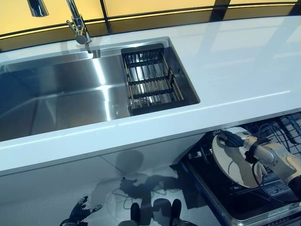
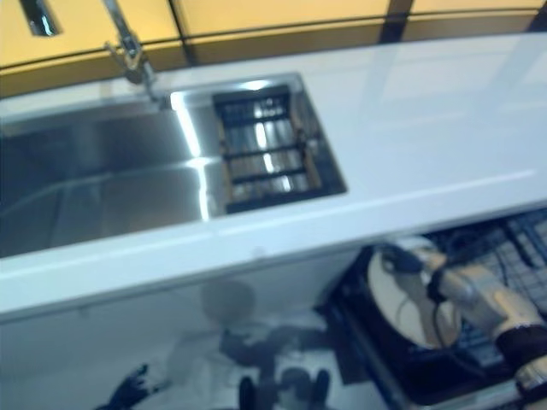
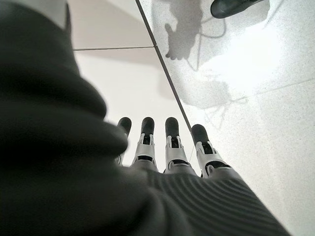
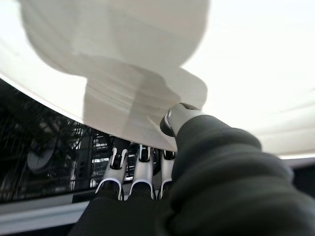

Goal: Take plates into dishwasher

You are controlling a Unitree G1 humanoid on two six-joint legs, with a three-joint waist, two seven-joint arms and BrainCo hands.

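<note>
**Plate held on edge over the dishwasher rack**

The plate is a stiff, glazed white disc: judged by its look, fairly heavy for its thickness, smooth enough to slip, and likely to chip or crack if it knocks the rack wires. The rim is the sensible place to hold it, with fingers behind and the thumb in front.

That is how the right hand has it. In the right wrist view the fingers run behind the plate's rim and the thumb presses on its face, so the hand is clamped on the plate. The plate stands tilted, nearly on edge, below the front edge of the tabletop, over the dark wire rack of the open dishwasher.

The left hand hangs low near the floor, fingers straight and apart, holding nothing.
</note>
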